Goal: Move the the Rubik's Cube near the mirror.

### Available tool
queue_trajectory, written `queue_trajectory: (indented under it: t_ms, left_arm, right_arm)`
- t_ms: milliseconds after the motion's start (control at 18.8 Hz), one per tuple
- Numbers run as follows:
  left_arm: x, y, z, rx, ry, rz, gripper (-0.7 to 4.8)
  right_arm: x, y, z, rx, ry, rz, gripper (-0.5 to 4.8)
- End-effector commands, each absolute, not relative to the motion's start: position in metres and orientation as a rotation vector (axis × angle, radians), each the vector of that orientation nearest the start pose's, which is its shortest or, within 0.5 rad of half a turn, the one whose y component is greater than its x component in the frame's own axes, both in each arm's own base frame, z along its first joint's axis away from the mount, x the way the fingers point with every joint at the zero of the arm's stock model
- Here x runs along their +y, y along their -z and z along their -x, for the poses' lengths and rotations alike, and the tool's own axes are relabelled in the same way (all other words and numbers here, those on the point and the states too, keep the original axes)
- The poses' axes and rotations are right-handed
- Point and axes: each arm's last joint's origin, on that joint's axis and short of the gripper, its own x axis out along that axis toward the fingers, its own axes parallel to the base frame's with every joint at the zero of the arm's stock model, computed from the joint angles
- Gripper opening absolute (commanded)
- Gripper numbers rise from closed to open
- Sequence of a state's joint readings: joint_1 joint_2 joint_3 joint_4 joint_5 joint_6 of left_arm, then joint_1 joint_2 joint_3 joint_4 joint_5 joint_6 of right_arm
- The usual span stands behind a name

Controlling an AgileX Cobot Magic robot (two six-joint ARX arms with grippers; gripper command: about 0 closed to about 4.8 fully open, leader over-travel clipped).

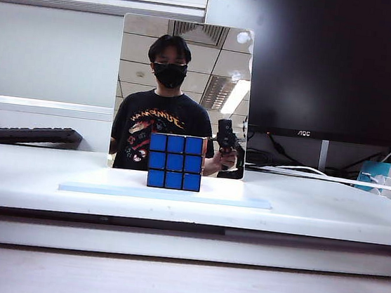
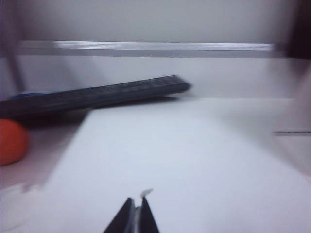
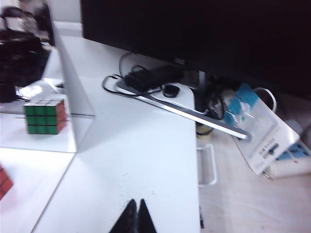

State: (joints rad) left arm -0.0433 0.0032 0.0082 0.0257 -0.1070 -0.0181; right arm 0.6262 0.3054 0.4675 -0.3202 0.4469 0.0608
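A: Rubik's Cube (image 1: pixel 175 161) sits on the base plate, touching or just in front of the mirror (image 1: pixel 149 56). Left gripper (image 2: pixel 136 213) and right gripper (image 3: pixel 136 213) pinched closed, empty, both away from it

B: Risk: an arm swinging back could knock the upright mirror over

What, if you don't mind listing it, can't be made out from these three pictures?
- Exterior view: neither arm shows; the Rubik's Cube hides the strip of mirror behind it.
- Left wrist view: blurred; the orange object is cut off by the edge, and the left gripper shows only its shut tips.
- Right wrist view: the right gripper, shut, is cut off by the edge.
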Motion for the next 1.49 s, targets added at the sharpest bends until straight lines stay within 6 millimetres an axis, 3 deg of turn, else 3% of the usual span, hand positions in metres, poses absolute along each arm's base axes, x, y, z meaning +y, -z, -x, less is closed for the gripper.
queue_trajectory:
  t_ms: [53,319,638,798,1489]
  left_arm:
    - [0.007,-0.170,-0.097,-0.046,-0.149,0.016,0.22]
    - [0.008,-0.170,-0.097,-0.046,-0.157,0.016,0.22]
    - [0.007,-0.170,-0.097,-0.045,-0.155,0.016,0.22]
    - [0.007,-0.170,-0.097,-0.045,-0.155,0.016,0.22]
    - [0.008,-0.170,-0.097,-0.046,-0.156,0.016,0.22]
  right_arm:
    - [0.037,-0.259,-0.073,0.054,-0.258,-0.005,-0.01]
    - [0.034,-0.244,-0.068,-0.037,-0.339,-0.042,-0.01]
    - [0.041,-0.199,-0.084,-0.177,-0.257,-0.068,-0.01]
    - [0.042,-0.181,-0.088,-0.144,-0.232,-0.055,-0.01]
    - [0.042,-0.181,-0.088,-0.142,-0.237,-0.055,0.00]
